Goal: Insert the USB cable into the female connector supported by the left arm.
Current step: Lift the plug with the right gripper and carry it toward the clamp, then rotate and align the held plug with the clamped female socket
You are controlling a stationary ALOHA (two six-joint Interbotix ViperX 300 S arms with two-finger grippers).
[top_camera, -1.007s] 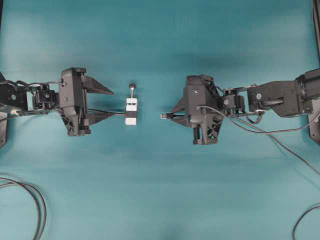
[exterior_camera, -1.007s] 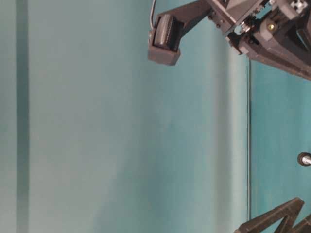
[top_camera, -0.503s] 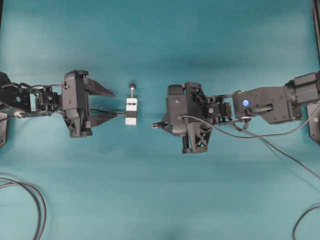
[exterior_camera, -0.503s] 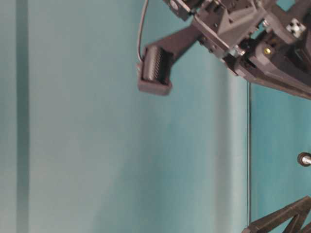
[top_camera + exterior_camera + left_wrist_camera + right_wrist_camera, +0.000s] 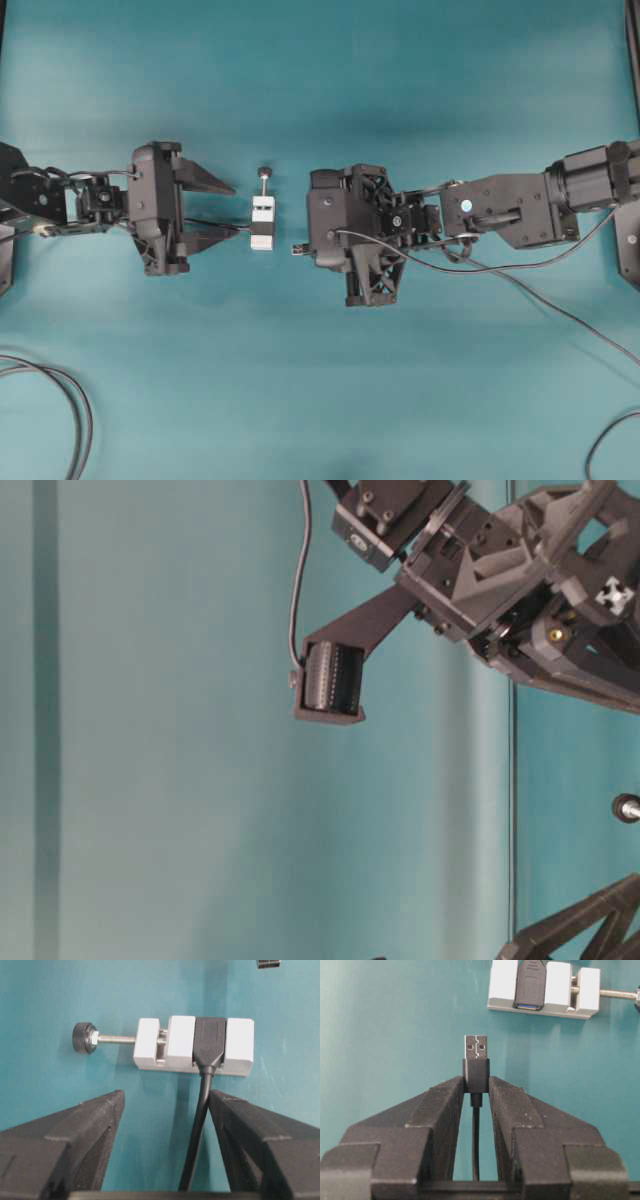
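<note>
The female connector [image 5: 262,222], a white block with a black socket [image 5: 209,1040] and a rod ending in a dark knob [image 5: 264,171], lies on the teal table. Just in front of its fingertips stands my left gripper [image 5: 232,210], open and not touching the block. The connector's dark cable [image 5: 197,1135] runs between the left fingers, close to one of them. My right gripper [image 5: 476,1082] is shut on the USB cable's plug [image 5: 476,1060]. The metal tip points at the block [image 5: 542,987] from a short gap and is offset to one side of the socket.
Looped black cables [image 5: 60,400] lie at the table's front left. The USB cable [image 5: 560,300] trails off to the right from my right arm [image 5: 520,205]. In the table-level view my right arm's wrist camera hangs above the teal surface.
My right gripper has carried the plug leftward, closing most of the gap to the white block. The left gripper has edged slightly right. The block has stayed put.
</note>
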